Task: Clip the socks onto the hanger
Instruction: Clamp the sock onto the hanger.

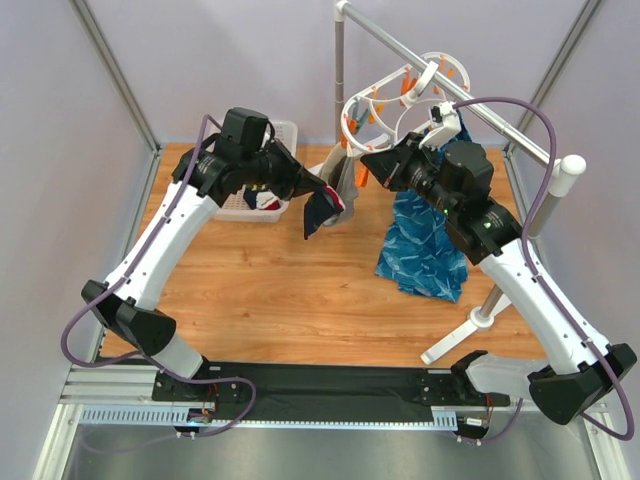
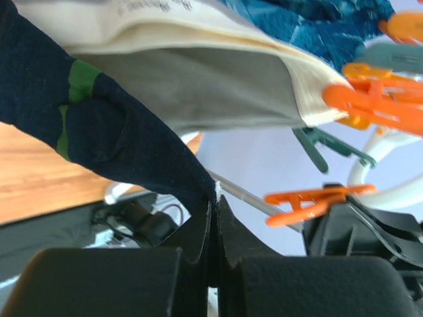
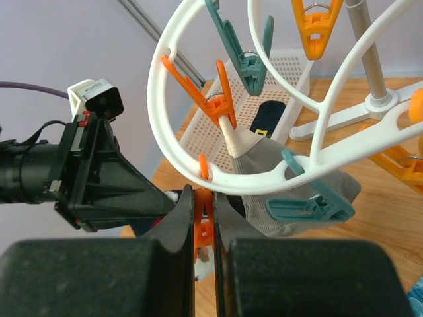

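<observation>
My left gripper is shut on a dark navy sock, which hangs limp just left of the hanger. In the left wrist view the jaws pinch the sock's edge; the sock has a green stripe. My right gripper is shut on an orange peg that dangles under the white hanger ring. The left gripper sits close on the left of that peg. A grey-and-cream sock hangs clipped in another orange peg.
A white mesh basket stands back left with a dark sock inside. The bright-blue cloth hangs below the right arm. The grey rail stand carries the hanger; its feet spread on the wooden table. Teal pegs dangle nearby.
</observation>
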Robot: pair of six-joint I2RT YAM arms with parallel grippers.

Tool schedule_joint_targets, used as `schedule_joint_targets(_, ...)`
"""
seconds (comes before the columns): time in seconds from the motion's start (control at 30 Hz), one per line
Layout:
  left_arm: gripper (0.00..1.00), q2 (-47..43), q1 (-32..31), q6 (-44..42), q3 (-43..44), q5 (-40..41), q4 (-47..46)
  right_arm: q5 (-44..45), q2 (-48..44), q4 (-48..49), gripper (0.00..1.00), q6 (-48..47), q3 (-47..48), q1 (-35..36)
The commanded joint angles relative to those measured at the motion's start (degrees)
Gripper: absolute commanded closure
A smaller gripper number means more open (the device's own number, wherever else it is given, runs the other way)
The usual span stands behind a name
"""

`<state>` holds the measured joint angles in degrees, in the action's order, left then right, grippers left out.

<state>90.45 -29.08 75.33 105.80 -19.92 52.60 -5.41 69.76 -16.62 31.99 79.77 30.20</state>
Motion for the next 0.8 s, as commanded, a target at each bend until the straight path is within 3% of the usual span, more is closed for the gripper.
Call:
schedule_joint_targets(0.0, 1.0, -1.33, -3.08, 12.18, 2.4, 3.56, 5.94, -6.9, 0.29, -0.87, 1.0, -1.49, -1.8, 1.01)
schedule_joint_targets(0.17, 1.0, 0.41, -4.93, 17.74, 2.91, 1.57, 11.61, -8.38, 0.03, 1.67, 1.0, -1.4, -3.39, 0.92)
schedule_joint_targets(0.33, 1.0, 7.79, -4.93, 16.27, 15.99, -1.61, 23.14, -8.65, -0.32, 2.03, 1.0, -2.1, -3.74, 0.92)
schedule_joint_targets(0.4, 1.0, 9.48, -5.19, 16.24, 17.95, -1.43, 22.64, -8.39, -0.5, 1.77, 1.0, -2.28, -4.0, 0.92)
schedule_joint_targets(0.57, 1.0, 7.98, -5.37, 22.05, 13.04, 0.5, 18.33, -8.13, -1.29, 1.5, 1.0, -2.54, -4.36, 0.83)
schedule_joint_targets(0.77, 1.0, 10.7, -5.72, 24.69, 17.07, -0.29, 22.71, -9.44, -1.12, 2.38, 1.0, -3.68, -4.8, 0.83)
